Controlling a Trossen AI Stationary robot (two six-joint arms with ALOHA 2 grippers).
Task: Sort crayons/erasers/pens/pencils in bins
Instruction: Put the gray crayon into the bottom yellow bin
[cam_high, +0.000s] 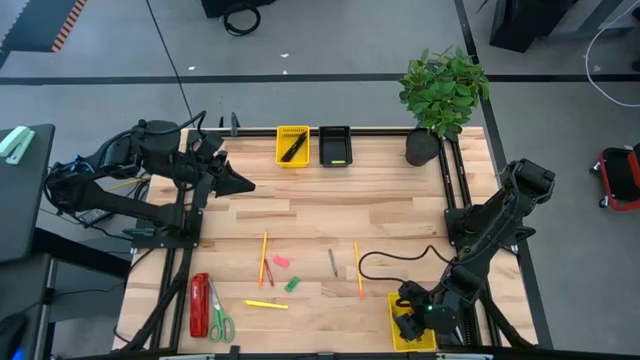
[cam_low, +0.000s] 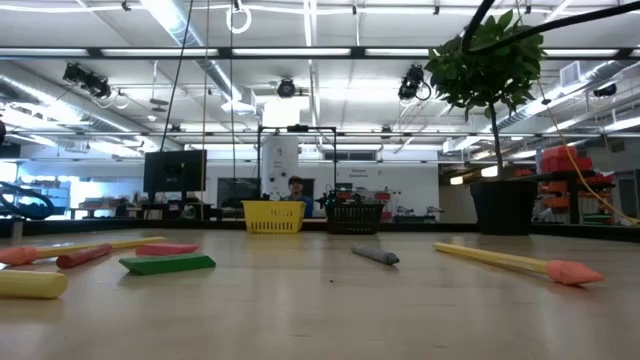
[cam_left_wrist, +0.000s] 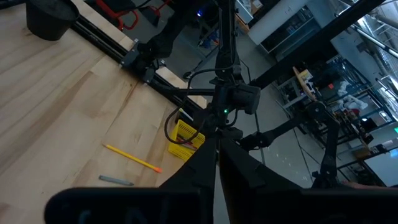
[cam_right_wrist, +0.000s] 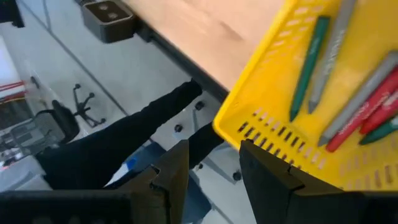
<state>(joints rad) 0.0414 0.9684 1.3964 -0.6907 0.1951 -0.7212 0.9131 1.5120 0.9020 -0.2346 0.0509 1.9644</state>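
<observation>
Left gripper (cam_high: 243, 184), fingers pressed together and empty, hangs over the table (cam_high: 380, 200) short of the yellow bin (cam_high: 292, 145) holding a black pen (cam_high: 294, 149); a black bin (cam_high: 335, 146) stands just beside that bin. Right gripper (cam_right_wrist: 211, 165), fingers apart and empty, hovers at the second yellow bin (cam_right_wrist: 273, 134), which holds crayons (cam_right_wrist: 348, 115). Pencils (cam_high: 357, 268), erasers (cam_high: 281, 261) and one grey crayon (cam_high: 332, 262) lie loose between the yellow bins, near a red stapler (cam_high: 199, 304).

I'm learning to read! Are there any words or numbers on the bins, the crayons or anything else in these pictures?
None can be read.
Yellow bin and its crayons: the crayons bear lettering, too blurred to read.
Red stapler: too small to tell.
Signs on the far wall in the low view: too small and blurred to read.
</observation>
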